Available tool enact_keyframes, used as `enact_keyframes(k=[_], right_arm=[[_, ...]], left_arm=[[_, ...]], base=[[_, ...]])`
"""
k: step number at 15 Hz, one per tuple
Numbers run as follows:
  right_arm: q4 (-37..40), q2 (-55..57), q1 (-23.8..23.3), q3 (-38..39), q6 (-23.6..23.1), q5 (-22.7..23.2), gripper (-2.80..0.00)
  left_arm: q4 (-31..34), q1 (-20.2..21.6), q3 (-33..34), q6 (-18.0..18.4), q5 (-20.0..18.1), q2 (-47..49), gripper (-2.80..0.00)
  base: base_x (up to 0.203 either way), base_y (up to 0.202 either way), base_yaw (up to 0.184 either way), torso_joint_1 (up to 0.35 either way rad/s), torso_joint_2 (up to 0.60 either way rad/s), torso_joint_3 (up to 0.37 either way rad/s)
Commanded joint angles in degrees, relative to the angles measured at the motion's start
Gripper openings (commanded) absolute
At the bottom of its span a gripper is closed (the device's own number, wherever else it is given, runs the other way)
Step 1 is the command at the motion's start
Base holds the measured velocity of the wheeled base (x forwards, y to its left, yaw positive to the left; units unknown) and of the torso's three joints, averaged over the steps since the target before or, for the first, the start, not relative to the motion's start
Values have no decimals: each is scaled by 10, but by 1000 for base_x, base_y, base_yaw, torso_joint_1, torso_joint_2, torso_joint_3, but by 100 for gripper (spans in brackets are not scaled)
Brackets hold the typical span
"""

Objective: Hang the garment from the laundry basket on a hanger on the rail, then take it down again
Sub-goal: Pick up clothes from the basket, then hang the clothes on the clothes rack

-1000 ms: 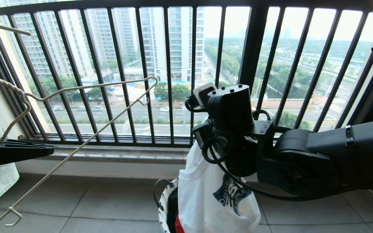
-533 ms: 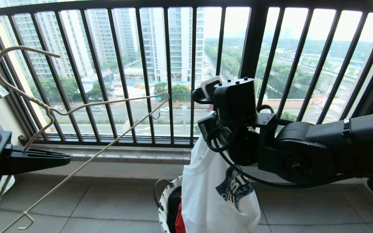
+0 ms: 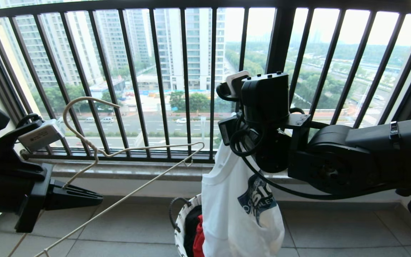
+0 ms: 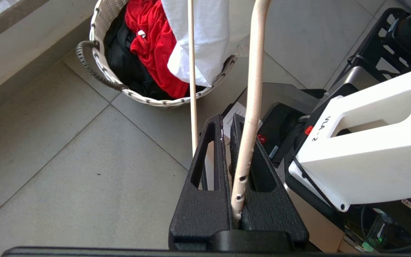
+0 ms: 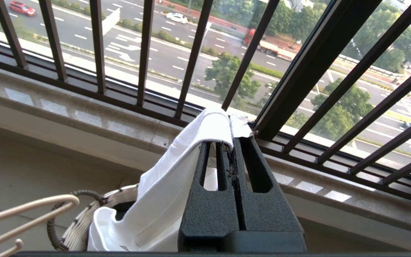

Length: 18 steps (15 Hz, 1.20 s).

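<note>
left gripper (image 4: 227, 123) pinches the hanger (image 3: 134, 148); right gripper (image 5: 231, 141) clamped tight on the garment (image 3: 234, 210).

Hanger (image 3: 127, 157) left of garment (image 3: 234, 210) — basket (image 3: 181, 223) beneath.

- White T-shirt (image 3: 241, 210), hanging from the right hand (image 5: 232, 141): its dark blue chest print (image 3: 257, 201) carries white letters, partly folded away; "LE" can be read at the lower edge, the rest not.
- White housing (image 4: 366, 142) just beside the left hand (image 4: 227, 125): black handwritten "VLA - 2".
- Label on the white box (image 3: 41, 135) above the left hand: print too small to read.
</note>
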Motion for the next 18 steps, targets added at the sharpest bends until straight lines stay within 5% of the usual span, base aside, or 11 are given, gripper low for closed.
enact_keyframes(k=[1,7,12,18], right_arm=[[1,0,0,-14,12,3,-280],[117,5,0,-107,146,31,-280],[289,4,0,-202,300,129,-280],[296,10,1,-224,354,149,-280]], left_arm=[[3,-19,8,2,-3,-3,-280],[2,-21,10,-3,-2,-57,-280],[2,-18,10,-5,-3,-78,-280],[1,-21,11,-8,-7,-76,-280]], base=[[0,0,0,0,0,0],[0,0,0,0,0,0],[0,0,0,0,0,0],[0,0,0,0,0,0]])
